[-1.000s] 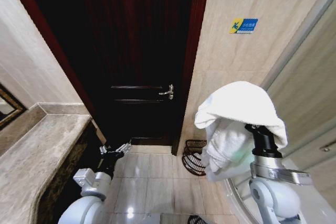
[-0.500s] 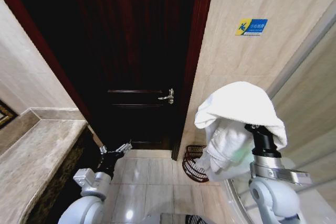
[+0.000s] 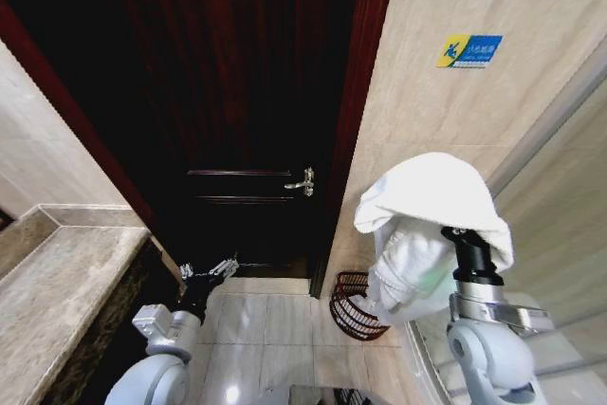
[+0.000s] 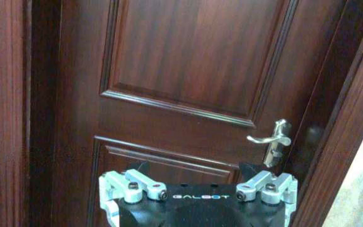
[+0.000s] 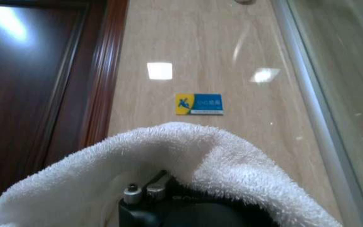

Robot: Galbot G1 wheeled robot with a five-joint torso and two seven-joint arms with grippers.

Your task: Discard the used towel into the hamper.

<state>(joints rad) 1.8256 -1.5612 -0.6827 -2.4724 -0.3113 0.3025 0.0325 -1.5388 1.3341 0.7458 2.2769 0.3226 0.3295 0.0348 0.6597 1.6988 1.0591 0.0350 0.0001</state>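
Above "GALBOT" lettering [image 4: 198,196], dark door [image 4: 188,71]

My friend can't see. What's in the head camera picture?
A white towel is draped over the robot's raised right gripper. The brown wire hamper sits on the floor below it, beside a dark wooden door. The open left gripper hangs low.

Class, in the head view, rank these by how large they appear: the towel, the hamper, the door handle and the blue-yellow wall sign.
1. Towel, though nearest the camera.
2. Hamper, partly hidden behind the towel.
3. Wall sign.
4. Door handle, clearly smaller than the sign in apparent size.
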